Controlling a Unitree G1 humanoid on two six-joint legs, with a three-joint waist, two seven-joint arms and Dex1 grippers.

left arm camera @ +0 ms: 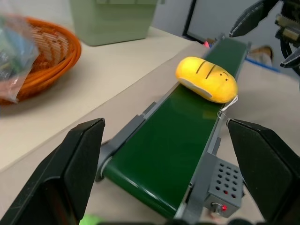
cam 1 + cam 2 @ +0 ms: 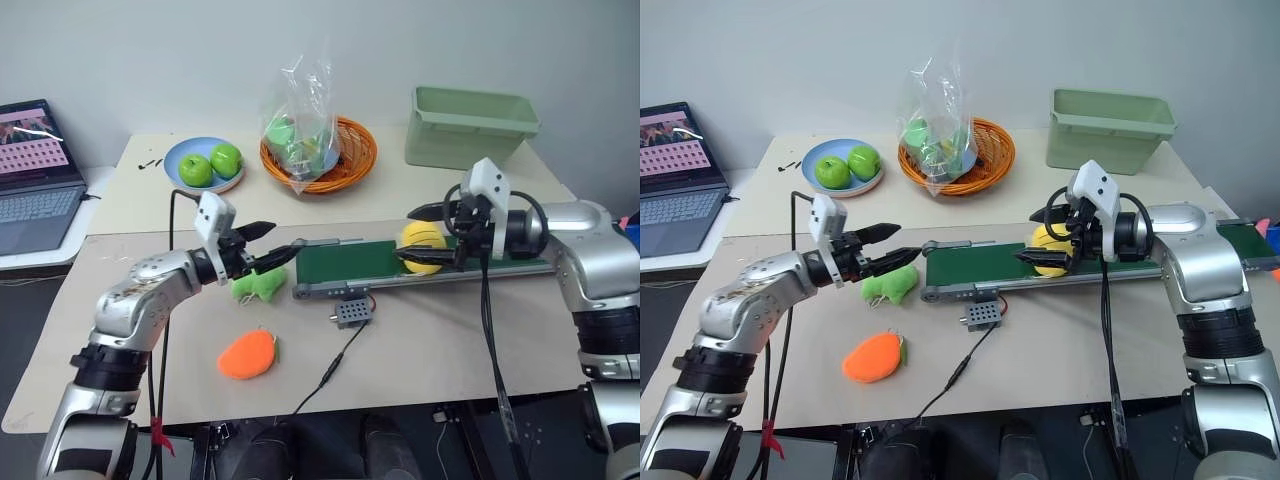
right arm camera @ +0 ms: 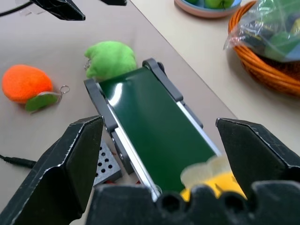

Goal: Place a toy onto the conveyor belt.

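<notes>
Beige worktop point(image 2: 450, 340) carries one dark-green conveyor belt point(image 2: 350, 262) in a silver frame, its long axis running from 9 o'clock to 3 o'clock across the head views. One yellow toy point(image 2: 420, 240) lies on the belt, in the 9 o'clock half, its own long axis set roughly across the belt in the left wrist view. The right claw point(image 2: 422, 234) hovers above it, spread wide; the fingers are clear of the plush, and it looks set down rather than gripped. That claw is by far the nearer; from it the toy lies below. The left claw point(image 2: 262, 245) hangs fully open and empty near the belt's 9 o'clock end, aimed along the belt, just above one light-green plush point(image 2: 255, 285). At 6 o'clock of that sits one orange plush point(image 2: 246, 355). Count elsewhere: one green bin point(image 2: 468, 125), one wicker basket point(image 2: 345, 165) with one clear bag point(image 2: 298, 120), one blue plate point(image 2: 185, 155) bearing two green apples point(image 2: 210, 165), one grey control box point(image 2: 351, 313), one laptop point(image 2: 35, 175).
</notes>
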